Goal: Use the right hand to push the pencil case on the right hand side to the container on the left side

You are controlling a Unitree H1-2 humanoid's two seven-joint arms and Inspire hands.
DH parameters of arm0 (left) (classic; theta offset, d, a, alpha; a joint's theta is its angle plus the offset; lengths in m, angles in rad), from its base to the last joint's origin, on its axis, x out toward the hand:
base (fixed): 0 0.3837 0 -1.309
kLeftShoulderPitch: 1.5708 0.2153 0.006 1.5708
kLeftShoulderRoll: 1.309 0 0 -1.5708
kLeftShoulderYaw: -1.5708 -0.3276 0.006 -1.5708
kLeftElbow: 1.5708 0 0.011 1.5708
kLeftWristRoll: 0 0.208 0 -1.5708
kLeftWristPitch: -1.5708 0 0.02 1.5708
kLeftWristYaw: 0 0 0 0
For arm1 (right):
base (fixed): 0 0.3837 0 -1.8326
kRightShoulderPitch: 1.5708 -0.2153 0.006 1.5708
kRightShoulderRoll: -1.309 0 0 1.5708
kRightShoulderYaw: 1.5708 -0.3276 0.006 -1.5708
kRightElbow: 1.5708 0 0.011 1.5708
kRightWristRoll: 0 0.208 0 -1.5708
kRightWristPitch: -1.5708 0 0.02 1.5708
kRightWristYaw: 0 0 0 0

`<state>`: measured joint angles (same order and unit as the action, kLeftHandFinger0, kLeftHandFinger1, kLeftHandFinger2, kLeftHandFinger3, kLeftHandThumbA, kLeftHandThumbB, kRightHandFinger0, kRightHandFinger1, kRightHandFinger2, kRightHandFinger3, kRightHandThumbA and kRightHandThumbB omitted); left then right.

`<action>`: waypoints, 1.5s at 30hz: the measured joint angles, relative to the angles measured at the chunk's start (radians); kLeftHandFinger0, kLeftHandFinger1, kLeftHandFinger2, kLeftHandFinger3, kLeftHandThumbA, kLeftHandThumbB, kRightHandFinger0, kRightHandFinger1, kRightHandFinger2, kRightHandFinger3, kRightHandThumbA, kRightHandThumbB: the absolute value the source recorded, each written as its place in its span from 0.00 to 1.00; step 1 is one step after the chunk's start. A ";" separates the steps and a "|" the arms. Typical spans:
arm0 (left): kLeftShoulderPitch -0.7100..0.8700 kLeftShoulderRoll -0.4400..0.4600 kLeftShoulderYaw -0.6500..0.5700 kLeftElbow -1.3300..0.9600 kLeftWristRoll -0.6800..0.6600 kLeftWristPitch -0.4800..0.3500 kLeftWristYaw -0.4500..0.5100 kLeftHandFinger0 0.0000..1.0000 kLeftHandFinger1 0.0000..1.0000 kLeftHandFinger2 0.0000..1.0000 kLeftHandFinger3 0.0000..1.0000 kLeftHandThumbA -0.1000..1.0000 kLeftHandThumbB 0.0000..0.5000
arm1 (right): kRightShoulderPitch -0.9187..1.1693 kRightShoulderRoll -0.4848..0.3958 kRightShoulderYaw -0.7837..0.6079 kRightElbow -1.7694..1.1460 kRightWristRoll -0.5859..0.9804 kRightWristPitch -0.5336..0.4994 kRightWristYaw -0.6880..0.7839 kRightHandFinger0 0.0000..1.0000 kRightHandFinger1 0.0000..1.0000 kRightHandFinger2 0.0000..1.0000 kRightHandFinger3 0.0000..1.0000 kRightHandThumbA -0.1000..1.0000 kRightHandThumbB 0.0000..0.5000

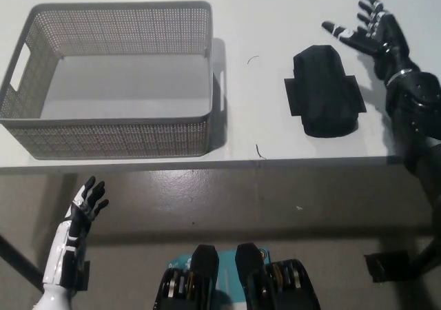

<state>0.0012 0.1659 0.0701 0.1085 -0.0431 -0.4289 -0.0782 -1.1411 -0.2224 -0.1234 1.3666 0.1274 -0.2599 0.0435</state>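
On the white table (138,162), black right hand (368,27) hovering beside the black fabric pencil case (324,91)
Fingers are spreading wide, holding nothing; grey perforated plastic basket (110,138) is sitting well left; white left hand (84,210) is hanging below, fingers apart.

White bench (248,21), surface plain, near edge running across the view. On it at left: grey perforated basket (110,139), upright, with handle cut-outs. At right, well apart from the basket: black pencil case (324,89), lying flat. Two small dark specks (259,151) lie between them.
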 measured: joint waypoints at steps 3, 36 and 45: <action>0.000 0.000 0.001 0.000 0.000 0.000 0.000 1.00 1.00 1.00 1.00 1.00 0.19 | 0.001 0.007 -0.003 0.029 0.000 0.000 -0.010 1.00 1.00 1.00 1.00 1.00 0.37; -0.020 0.000 0.010 -0.001 -0.001 0.000 0.000 1.00 1.00 1.00 1.00 1.00 0.23 | 0.060 0.168 -0.032 0.063 0.020 -0.040 -0.037 1.00 1.00 1.00 1.00 1.00 0.42; -0.024 0.000 0.014 0.000 0.000 0.000 0.000 1.00 1.00 1.00 1.00 1.00 0.22 | 0.025 0.270 -0.054 0.062 0.029 -0.040 -0.039 1.00 1.00 1.00 1.00 1.00 0.39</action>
<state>-0.0231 0.1663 0.0839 0.1081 -0.0427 -0.4290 -0.0778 -1.1156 0.0476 -0.1778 1.4289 0.1566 -0.3003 0.0046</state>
